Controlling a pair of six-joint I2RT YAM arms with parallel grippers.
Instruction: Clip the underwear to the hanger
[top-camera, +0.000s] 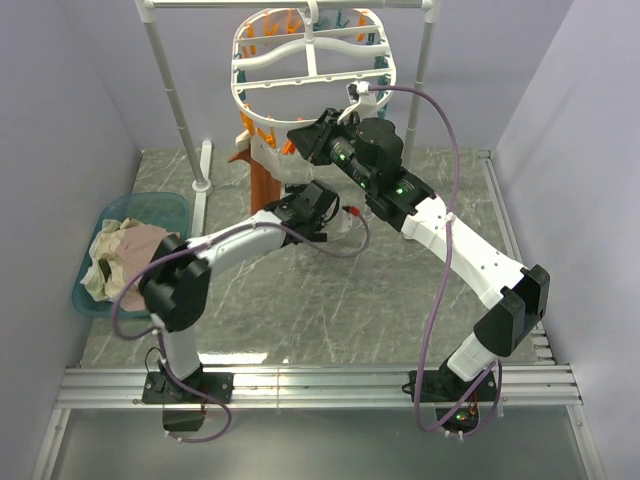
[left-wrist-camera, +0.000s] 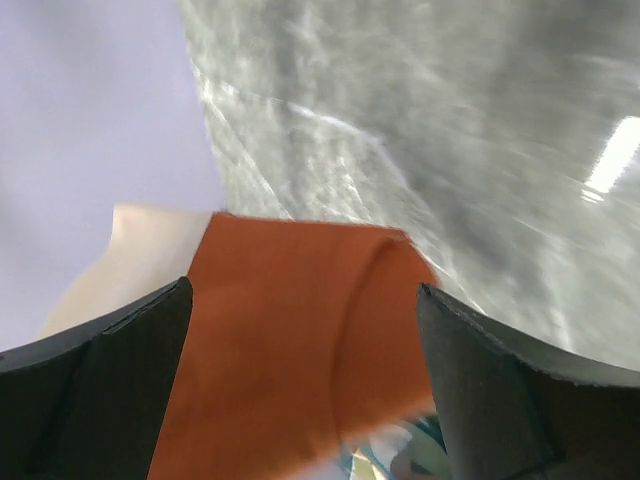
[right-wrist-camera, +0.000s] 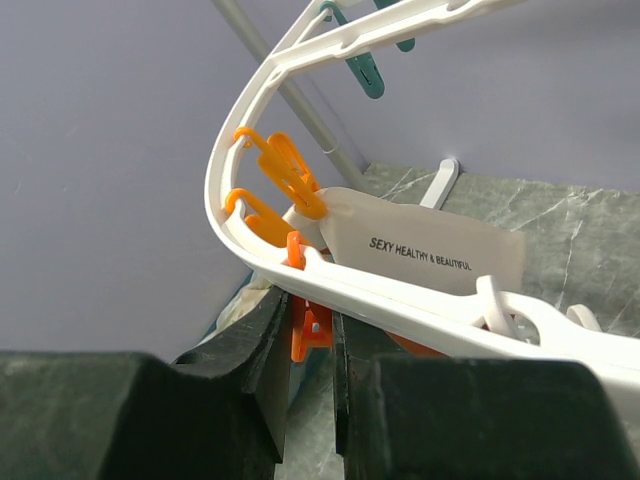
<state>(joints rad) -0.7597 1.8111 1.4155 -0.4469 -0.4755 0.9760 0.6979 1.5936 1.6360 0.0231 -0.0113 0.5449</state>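
The white oval hanger (top-camera: 310, 60) hangs from the pole rack at the back. The rust-orange underwear (top-camera: 262, 185) hangs below its left rim. In the right wrist view its beige waistband (right-wrist-camera: 430, 255) with dark text sits behind the hanger rim (right-wrist-camera: 400, 295), next to orange clothespins. My right gripper (right-wrist-camera: 312, 305) is shut on one orange clothespin (right-wrist-camera: 312, 330) under that rim; in the top view it (top-camera: 300, 137) is at the hanger's lower front. My left gripper (top-camera: 285, 210) is by the underwear. Its fingers (left-wrist-camera: 520, 390) stand wide apart with orange fabric (left-wrist-camera: 290, 340) between them.
A teal basin (top-camera: 150, 202) with a pale pink and cream clothes pile (top-camera: 120, 255) sits at the left. The white pole rack (top-camera: 175, 100) stands at the back, with a foot on the table. Purple walls close in on three sides.
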